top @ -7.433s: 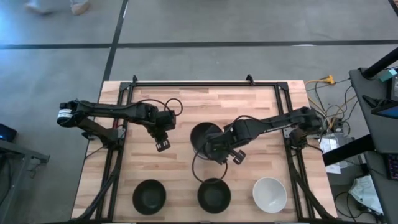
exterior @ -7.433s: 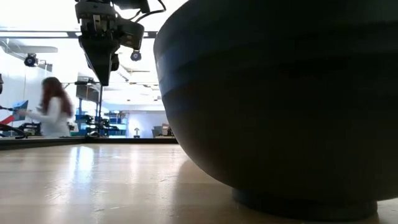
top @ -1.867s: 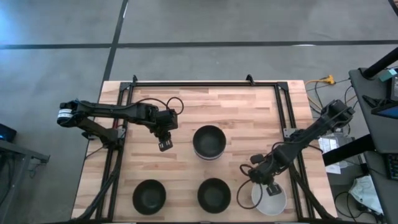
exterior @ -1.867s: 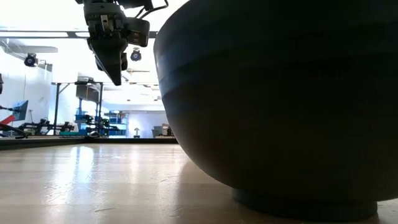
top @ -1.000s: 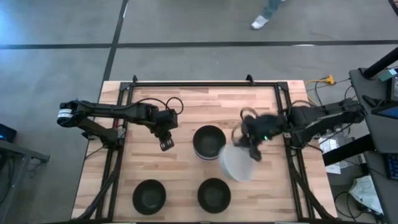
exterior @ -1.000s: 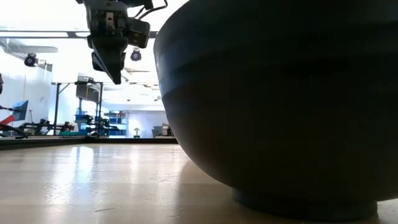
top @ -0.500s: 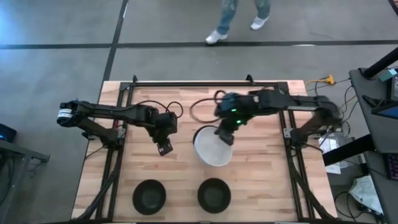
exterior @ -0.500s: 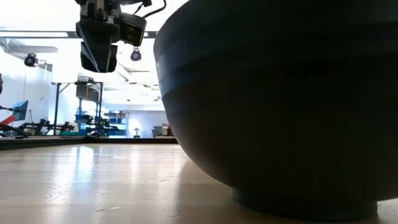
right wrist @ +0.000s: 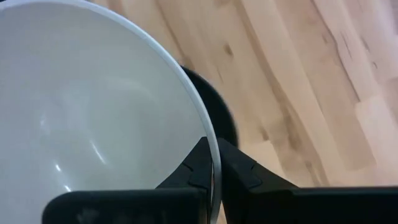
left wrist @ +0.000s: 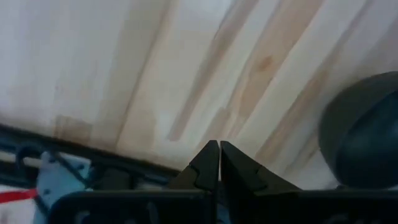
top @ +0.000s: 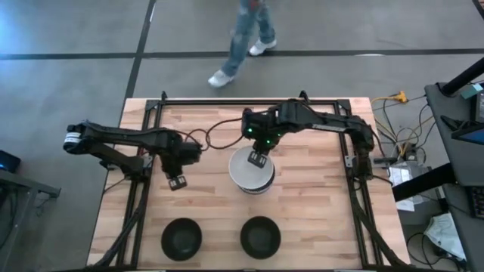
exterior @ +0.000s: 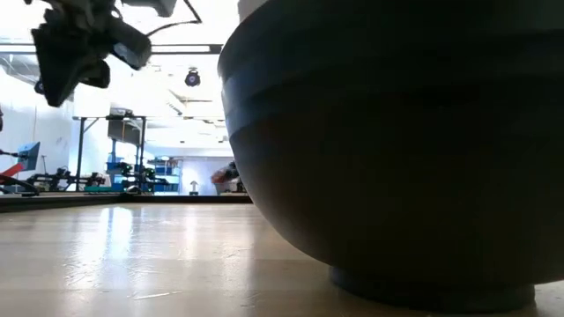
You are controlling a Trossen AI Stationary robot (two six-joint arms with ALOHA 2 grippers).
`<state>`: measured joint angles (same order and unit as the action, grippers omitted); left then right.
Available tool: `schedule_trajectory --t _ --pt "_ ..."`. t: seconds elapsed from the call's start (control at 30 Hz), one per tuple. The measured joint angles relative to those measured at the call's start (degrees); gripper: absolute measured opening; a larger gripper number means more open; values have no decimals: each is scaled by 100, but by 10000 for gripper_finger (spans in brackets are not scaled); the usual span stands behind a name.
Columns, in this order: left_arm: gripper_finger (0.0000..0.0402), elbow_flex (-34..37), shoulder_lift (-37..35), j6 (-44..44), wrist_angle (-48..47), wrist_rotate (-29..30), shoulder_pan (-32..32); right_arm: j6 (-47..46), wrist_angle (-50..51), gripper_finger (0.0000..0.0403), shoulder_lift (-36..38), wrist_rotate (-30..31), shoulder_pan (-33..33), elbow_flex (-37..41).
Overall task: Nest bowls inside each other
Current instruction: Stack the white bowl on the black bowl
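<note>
Low view, black bowl (exterior: pixel 397 150) blocking table (exterior: pixel 132 255)

Bare table (top: pixel 318 211) lies open right of the front black bowls (top: pixel 181 237) (top: pixel 260 236) — the white-topped bowl stack (top: pixel 251 172) blocks mid-table.

The high view looks straight down on the whole table (top: pixel 302 204); the low view sits at tabletop height, hard against a black bowl (exterior: pixel 397 141); wrist views look closely down at the wood.
</note>
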<state>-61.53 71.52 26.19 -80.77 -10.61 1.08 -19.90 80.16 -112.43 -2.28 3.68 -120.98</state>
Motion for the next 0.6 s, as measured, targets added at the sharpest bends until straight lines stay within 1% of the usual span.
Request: schedule_trajectory --t 0.13,0.33,0.47,0.6 --pt "0 86 -571 10 120 236 62 0 241 11 -179 0 60 -46" --pt "0 373 -1558 49 980 654 64 -17 243 11 -187 -2 57 243" --pt "0 482 -1998 47 1492 761 64 -108 214 11 -139 2 60 434" --pt "0 634 -2269 20 1869 803 64 -183 105 11 -131 42 61 511"
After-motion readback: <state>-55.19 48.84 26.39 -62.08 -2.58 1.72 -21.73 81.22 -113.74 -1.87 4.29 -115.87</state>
